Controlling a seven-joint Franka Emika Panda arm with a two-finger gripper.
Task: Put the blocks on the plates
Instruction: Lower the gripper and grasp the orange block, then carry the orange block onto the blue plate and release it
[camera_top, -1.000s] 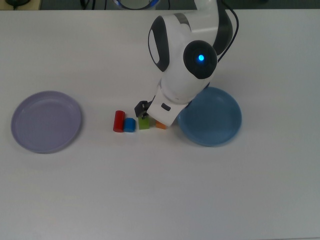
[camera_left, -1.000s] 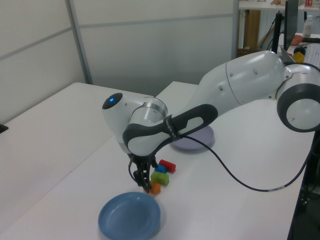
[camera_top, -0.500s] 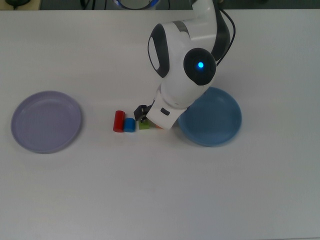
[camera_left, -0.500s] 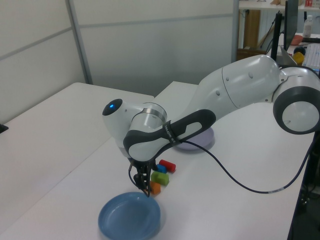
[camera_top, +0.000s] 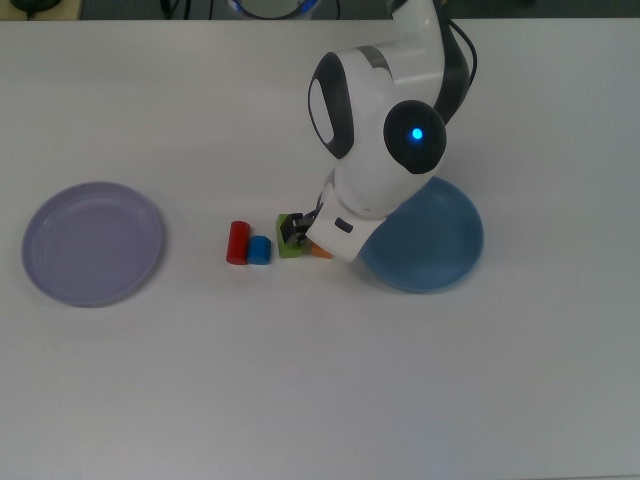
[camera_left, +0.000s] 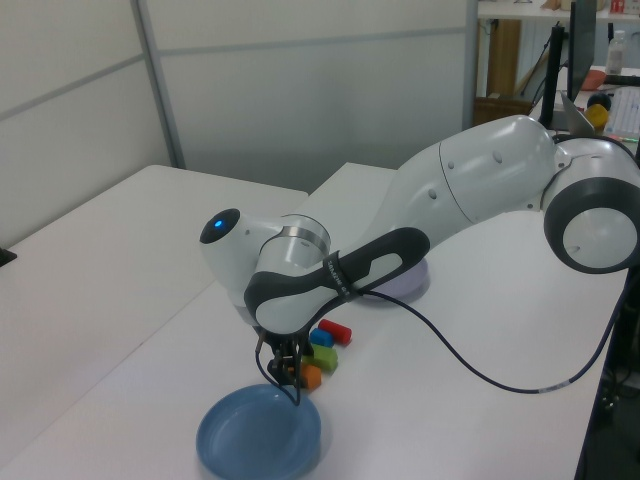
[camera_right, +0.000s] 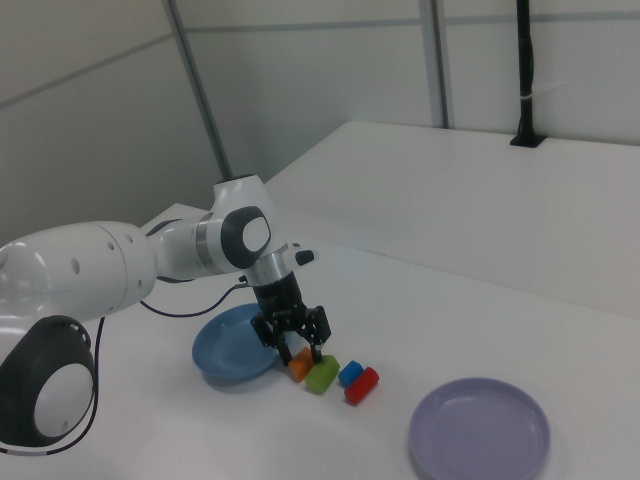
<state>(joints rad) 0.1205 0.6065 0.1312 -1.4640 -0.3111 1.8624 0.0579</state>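
Blocks lay in a short row on the white table (camera_top: 320, 380), between the two plates and much nearer the blue one. Both plates held nothing: the lavender plate (camera_top: 93, 243) sat well apart at the top view's left, and the blue plate (camera_top: 425, 240) sat at the top view's right, partly covered by the robot arm (camera_top: 385, 140).

From the top view's left to right the row ran: red cylinder (camera_top: 238, 242), blue block (camera_top: 260, 249), green block (camera_top: 290, 243), orange block (camera_top: 322, 252). The red cylinder lay on its side, its long axis running up and down in the top view, across the line of the row. The blue block stood just beside it, touching or nearly so. In the right view the green block (camera_right: 322, 375) lay flat with its long axis also across the row, and the orange block (camera_right: 300, 366) was just beside it, close to the blue plate's rim.

The tool (camera_right: 297, 348) hung low over the orange and green blocks, its fingers (camera_right: 316, 326) spread apart and pointing down, holding nothing. I could not tell whether the fingertips touched a block.
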